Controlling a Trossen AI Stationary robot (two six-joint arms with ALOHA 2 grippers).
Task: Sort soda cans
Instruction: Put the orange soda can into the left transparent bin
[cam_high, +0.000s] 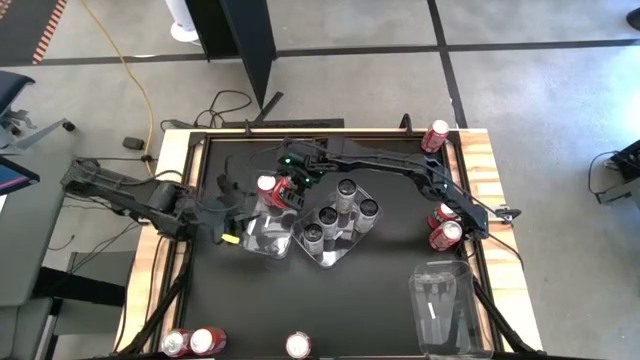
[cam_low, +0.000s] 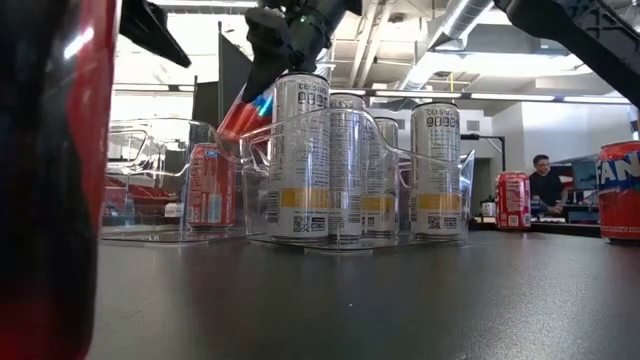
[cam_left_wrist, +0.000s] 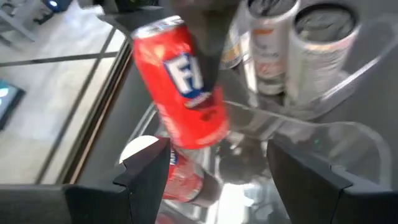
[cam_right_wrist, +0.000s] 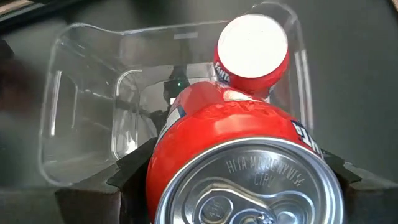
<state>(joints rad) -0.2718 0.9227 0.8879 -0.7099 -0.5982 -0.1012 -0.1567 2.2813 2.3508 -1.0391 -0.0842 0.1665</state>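
A black-topped table (cam_high: 330, 310) with a pale wooden rim carries three clear plastic trays. The middle tray (cam_high: 338, 232) serves as landmark; a second tray (cam_high: 268, 235) lies just beside it toward the left arm, a third tray (cam_high: 440, 305) well apart near the front right corner. Loose red cans (cam_high: 445, 228) stand along the right edge, others (cam_high: 195, 343) at the front edge.

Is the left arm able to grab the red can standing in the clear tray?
Probably not yet. The right gripper holds another red can tilted above the standing red can, blocking the open left gripper.
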